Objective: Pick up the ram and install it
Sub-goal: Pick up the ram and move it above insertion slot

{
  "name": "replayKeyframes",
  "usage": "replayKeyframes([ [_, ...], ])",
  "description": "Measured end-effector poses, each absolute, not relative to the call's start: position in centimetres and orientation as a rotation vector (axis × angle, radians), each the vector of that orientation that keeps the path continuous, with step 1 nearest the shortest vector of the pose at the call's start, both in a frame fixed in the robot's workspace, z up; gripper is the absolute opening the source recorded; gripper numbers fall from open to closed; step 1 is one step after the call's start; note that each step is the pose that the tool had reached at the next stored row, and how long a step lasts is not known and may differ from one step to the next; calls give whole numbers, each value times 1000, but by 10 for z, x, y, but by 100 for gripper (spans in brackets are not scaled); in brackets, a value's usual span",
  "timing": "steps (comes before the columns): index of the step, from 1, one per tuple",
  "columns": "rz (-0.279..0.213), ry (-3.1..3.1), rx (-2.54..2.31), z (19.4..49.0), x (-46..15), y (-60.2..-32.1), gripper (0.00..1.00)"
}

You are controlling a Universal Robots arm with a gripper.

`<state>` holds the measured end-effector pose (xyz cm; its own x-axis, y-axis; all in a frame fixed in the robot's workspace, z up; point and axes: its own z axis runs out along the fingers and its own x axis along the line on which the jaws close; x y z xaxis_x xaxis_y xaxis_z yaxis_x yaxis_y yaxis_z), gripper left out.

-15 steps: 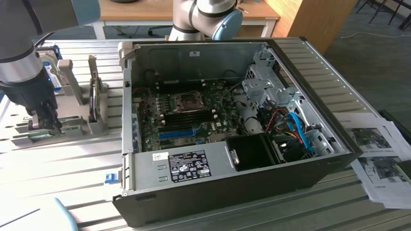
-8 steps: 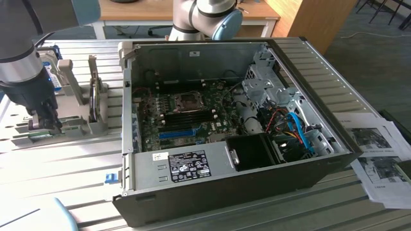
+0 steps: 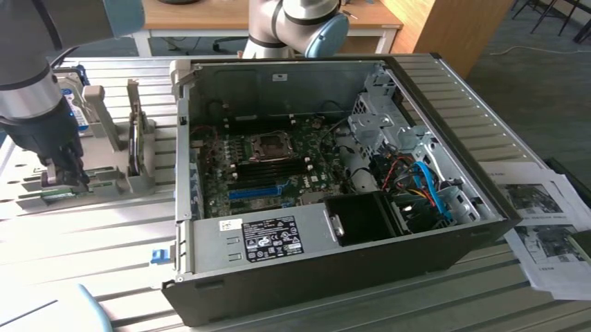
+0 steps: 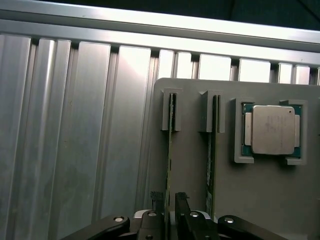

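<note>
In the exterior view the arm point(image 3: 37, 104) stands over the grey holder point(image 3: 118, 181), which sits on the slatted metal counter point(image 3: 93, 235) at the exterior view's left, well apart from the motherboard point(image 3: 277, 166) inside the open computer case point(image 3: 443, 228). The hand point(image 3: 66, 178) is lowered right onto that holder. In the wrist view the ram point(image 4: 169, 145) stands on edge in one of the holder's slots, seen as a thin green line, with a second stick point(image 4: 212, 145) in the slot beside it and the square silver processor chip point(image 4: 272, 129) in its own recess further along. The dark fingers point(image 4: 182, 202) straddle the nearer stick, one on each face; the jaws are spread and look not yet clamped, so nothing is held. This reads as the very start of the pick-up: the hand is placed and the stick is not yet taken. A sound grip calls for both pads meeting the flat faces squarely, clear of the neighbouring stick, and a straight pull along the slot so the thin board does not bind or bend.
</note>
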<state>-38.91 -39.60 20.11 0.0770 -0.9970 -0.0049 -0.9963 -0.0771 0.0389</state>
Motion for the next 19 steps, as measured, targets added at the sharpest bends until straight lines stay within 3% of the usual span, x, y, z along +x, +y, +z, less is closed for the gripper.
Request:
replayKeyframes([
  [16,-47,-2117,2287,200,-389,-396,22],
  [18,-47,-2117,2287,200,-389,-396,11],
  [19,-47,-2117,2287,200,-389,-396,11],
])
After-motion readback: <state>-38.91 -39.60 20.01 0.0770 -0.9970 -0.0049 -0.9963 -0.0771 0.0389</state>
